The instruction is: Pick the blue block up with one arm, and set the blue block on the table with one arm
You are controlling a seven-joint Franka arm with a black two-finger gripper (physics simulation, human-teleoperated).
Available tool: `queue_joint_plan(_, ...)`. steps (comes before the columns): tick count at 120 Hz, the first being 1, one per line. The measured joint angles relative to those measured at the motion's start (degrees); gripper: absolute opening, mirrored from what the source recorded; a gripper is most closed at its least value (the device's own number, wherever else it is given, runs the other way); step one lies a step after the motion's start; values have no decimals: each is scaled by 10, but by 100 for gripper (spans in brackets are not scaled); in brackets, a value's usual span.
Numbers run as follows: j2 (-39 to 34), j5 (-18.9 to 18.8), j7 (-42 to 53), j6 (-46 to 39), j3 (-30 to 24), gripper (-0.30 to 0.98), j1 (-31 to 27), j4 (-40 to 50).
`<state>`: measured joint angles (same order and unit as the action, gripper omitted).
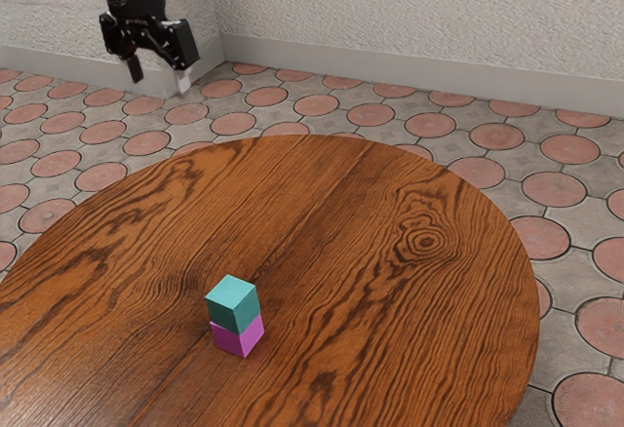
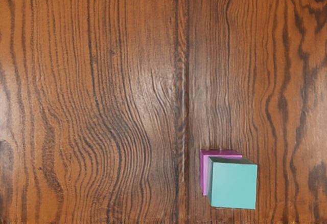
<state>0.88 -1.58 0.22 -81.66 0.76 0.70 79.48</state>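
High in the exterior view's upper left, my gripper (image 1: 160,75) stands open, its two fingers apart with nothing between them. The blue block (image 1: 233,302), teal in colour, rests on top of a magenta block (image 1: 239,335) on the round wooden table (image 1: 390,300). A wide space separates the gripper from both blocks. From above, in the wrist view, the blue block (image 2: 233,185) covers most of the magenta block (image 2: 204,173), whose edges show along two sides.
The table's curved rim (image 1: 531,291) borders a floor of round reddish tiles (image 1: 553,189). A pale wall (image 1: 409,18) rises behind. Bare wood surrounds the two stacked blocks.
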Motion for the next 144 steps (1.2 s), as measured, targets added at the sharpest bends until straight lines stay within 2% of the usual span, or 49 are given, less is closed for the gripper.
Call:
queue_joint_plan(24,0,-4,2,34,0,69,-9,-6)
queue_joint_plan(36,-2,-3,5,65,-10,69,-25,-126)
queue_joint_plan(55,9,5,7,90,-32,69,-55,-156)
queue_joint_plan(82,58,8,10,74,-48,69,-11,-155)
queue_joint_plan(90,56,5,10,35,-55,69,3,-85)
queue_joint_plan(118,-60,6,12,-117,-98,69,-12,216)
queue_joint_plan(144,-82,20,15,-244,-154,69,-62,381)
